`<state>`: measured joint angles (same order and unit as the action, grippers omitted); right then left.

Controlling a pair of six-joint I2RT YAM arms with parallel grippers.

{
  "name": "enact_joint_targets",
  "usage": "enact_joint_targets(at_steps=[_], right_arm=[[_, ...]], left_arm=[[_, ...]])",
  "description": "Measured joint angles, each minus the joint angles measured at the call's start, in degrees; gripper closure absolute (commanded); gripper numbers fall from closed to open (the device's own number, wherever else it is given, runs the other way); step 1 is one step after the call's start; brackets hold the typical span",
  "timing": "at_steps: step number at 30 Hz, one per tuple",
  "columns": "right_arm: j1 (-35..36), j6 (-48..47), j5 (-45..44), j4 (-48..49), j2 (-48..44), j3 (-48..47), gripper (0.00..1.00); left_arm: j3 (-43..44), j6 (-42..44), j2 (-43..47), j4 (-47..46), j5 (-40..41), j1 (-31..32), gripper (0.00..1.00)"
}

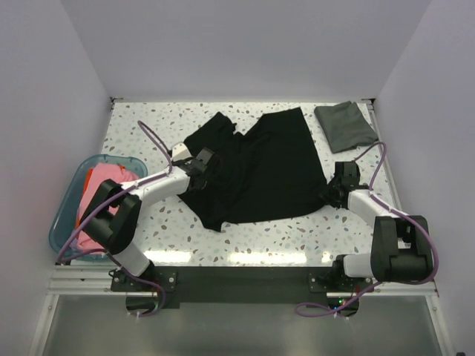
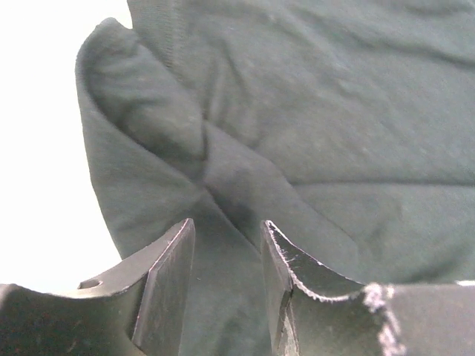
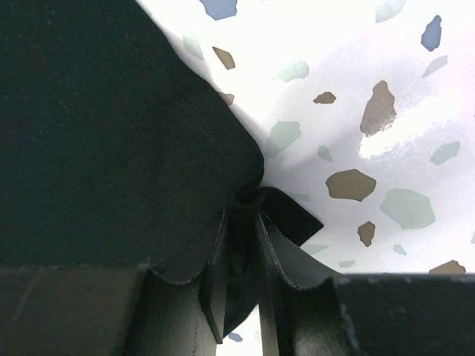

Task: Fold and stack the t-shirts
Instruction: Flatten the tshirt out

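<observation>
Four t-shirts, one tub, two grippers on one table.

One black t-shirt (image 1: 260,167) lay spread between the two pairs of jaws, with its cloth under the parted jaws of the left gripper (image 1: 202,162) and one corner nipped in the right gripper (image 1: 329,193). One folded grey-green t-shirt (image 1: 345,126) sat beyond the right jaws, well apart. One pink t-shirt (image 1: 111,173) and one orange-red t-shirt (image 1: 89,184) lay in the single teal tub (image 1: 65,208), outward of the left jaws. The one speckled table (image 1: 148,126) carried them all.
</observation>
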<state>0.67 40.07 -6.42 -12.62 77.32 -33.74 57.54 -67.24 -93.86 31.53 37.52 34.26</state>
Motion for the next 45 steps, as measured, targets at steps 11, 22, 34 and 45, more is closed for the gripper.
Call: enact_joint_targets(at_steps=[11, 22, 34, 45], right_arm=[[0.0, 0.0, 0.57, 0.52, 0.31, -0.04, 0.77], [-0.11, -0.02, 1.4, 0.52, 0.33, -0.04, 0.81], [-0.37, -0.07, 2.75, 0.44, 0.37, 0.04, 0.99], [-0.42, -0.02, 3.21, -3.04, -3.76, 0.33, 1.0]], left_arm=[[0.5, -2.21, -0.26, 2.43, 1.07, -3.15, 0.47], [1.64, -2.14, -2.58, 1.81, -0.33, -4.61, 0.69], [-7.82, -0.61, 5.22, -0.83, -3.93, -7.41, 1.0], [-9.66, 7.48, 23.39, -1.36, -7.13, -9.79, 1.0]])
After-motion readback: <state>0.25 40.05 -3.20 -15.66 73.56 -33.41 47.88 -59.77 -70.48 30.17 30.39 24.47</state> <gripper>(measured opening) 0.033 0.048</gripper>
